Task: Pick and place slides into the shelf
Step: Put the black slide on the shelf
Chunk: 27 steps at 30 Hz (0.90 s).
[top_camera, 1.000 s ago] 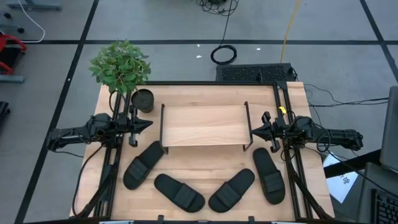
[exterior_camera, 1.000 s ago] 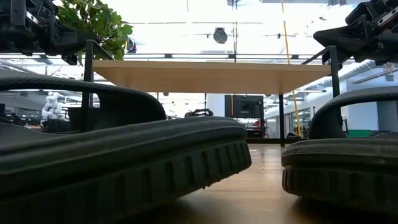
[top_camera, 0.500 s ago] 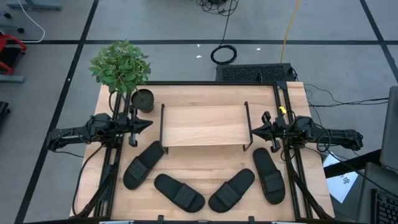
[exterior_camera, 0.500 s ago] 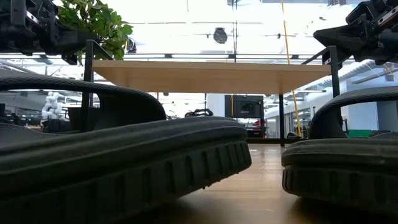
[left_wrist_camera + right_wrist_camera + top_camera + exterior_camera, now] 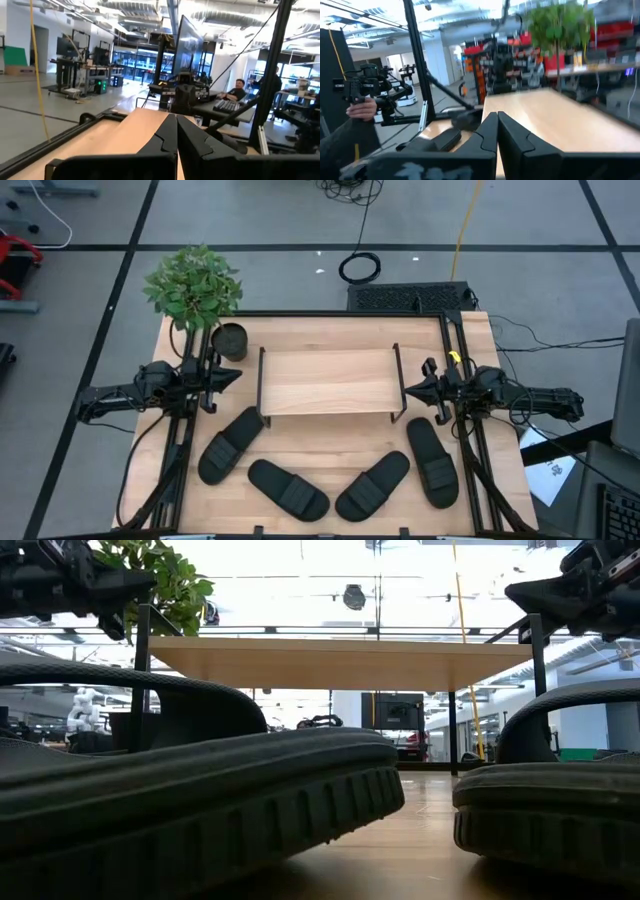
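Note:
Four black slides lie sole-down on the table's near half: one (image 5: pixel 230 444) at the left, two (image 5: pixel 288 488) (image 5: pixel 372 485) in the middle, one (image 5: pixel 432 461) at the right. Two of them fill the low view's foreground (image 5: pixel 190 800) (image 5: pixel 550 810). The shelf (image 5: pixel 328 383) stands mid-table on its black side frames, and its board (image 5: pixel 340 660) shows in the low view. My left gripper (image 5: pixel 235 377) hovers shut just left of the shelf, pointing at it (image 5: pixel 176 122). My right gripper (image 5: pixel 407 390) hovers shut at the shelf's right frame (image 5: pixel 497 120).
A potted plant (image 5: pixel 193 285) with a dark pot (image 5: pixel 229 340) stands at the far left corner, close behind my left gripper. Black rails run along the table's left and right edges (image 5: pixel 462 350). Bare wood (image 5: pixel 330 442) lies between the shelf and the slides.
My left gripper has risen a little, still shut. The slides and the shelf have stayed put.

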Tool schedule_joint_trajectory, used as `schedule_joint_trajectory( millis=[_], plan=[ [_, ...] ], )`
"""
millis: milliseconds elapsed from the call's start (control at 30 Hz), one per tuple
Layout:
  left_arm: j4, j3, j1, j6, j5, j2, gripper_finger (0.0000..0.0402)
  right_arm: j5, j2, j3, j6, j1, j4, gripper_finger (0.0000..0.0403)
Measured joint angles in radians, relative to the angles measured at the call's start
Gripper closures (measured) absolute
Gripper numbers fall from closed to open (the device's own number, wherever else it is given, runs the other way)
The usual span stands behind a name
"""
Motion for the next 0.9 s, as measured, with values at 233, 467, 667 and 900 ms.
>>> schedule_joint_trajectory(
  millis=[233, 467, 667, 900],
  plan=[
    [-0.009, 0.000, 0.000, 0.053, -0.019, 0.012, 0.0401, -0.001, 0.000, 0.000, -0.073, 0.000, 0.104, 0.0403],
    [-0.069, 0.000, 0.000, 0.104, -0.046, 0.011, 0.0401, 0.000, 0.000, 0.000, -0.209, 0.000, 0.098, 0.0403],
    [-0.079, 0.000, 0.000, 0.127, -0.047, 0.053, 0.0401, 0.000, 0.014, 0.000, -0.317, 0.000, 0.099, 0.0403],
    [0.008, 0.000, 0.000, 0.145, -0.048, 0.112, 0.0401, -0.005, 0.038, 0.000, -0.298, 0.000, 0.164, 0.0403]
  ],
)
